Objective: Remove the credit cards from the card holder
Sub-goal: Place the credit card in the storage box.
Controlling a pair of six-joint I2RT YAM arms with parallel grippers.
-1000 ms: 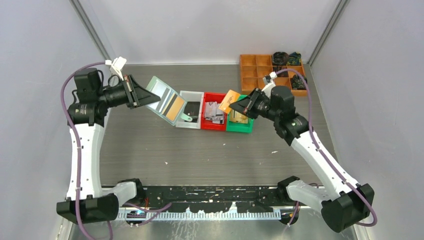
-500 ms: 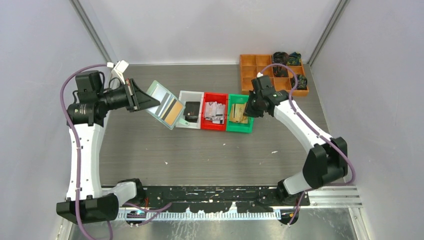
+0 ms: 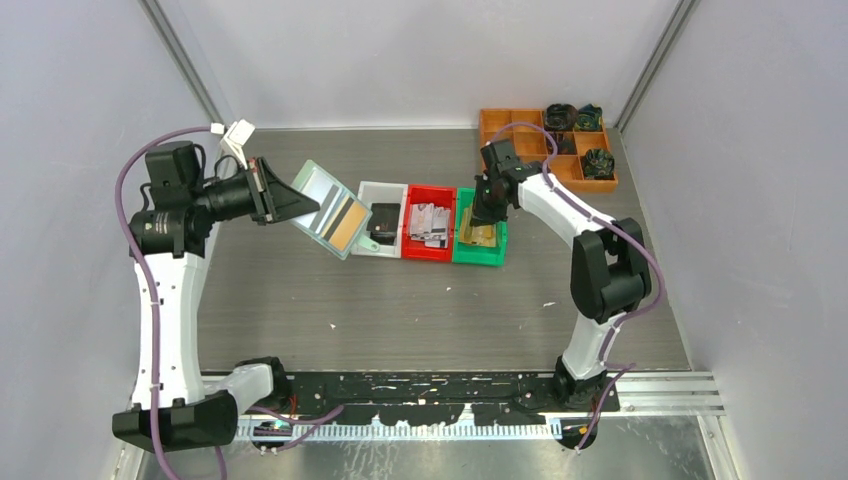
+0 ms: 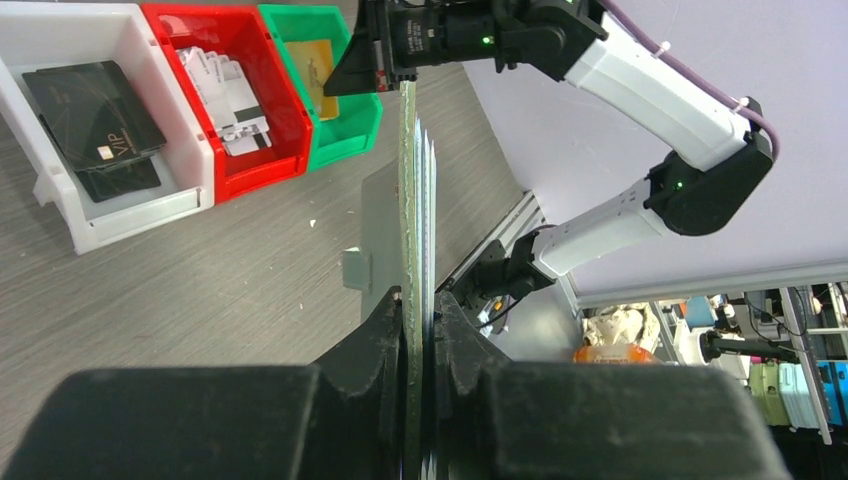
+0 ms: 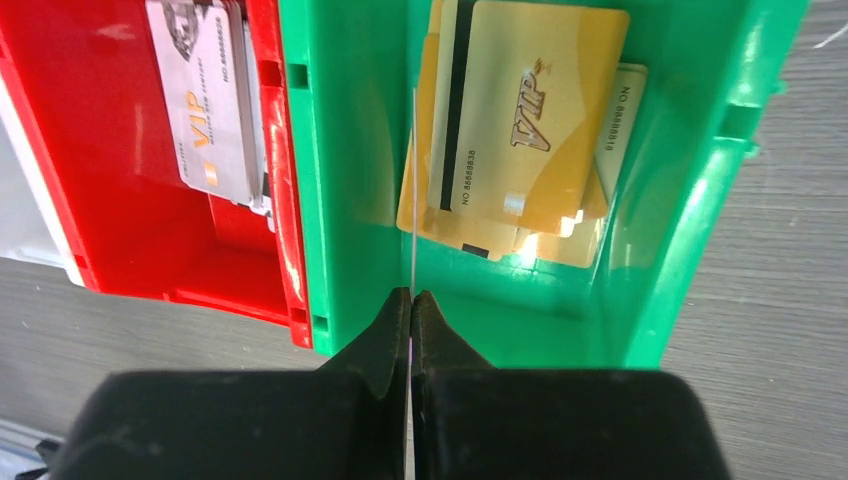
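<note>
Card holder [image 4: 409, 200] clamped in left pincer [image 4: 420, 305], credit card [image 5: 412, 200] in right pincer [image 5: 411, 296].

Left arm [image 3: 165, 300]: upright, forearm level, reaching right.
Left gripper [image 4: 420, 310]: clamped on card holder [image 3: 322, 192] edge.
Right arm [image 3: 555, 207]: stretched forward, wrist pitched down.
Right gripper [image 5: 411, 300]: pinched tight, seemingly on 1 edge-on credit card [image 5: 412, 180].

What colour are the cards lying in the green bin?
The cards in the green bin are gold, printed VIP; clearest in the right wrist view.
</note>
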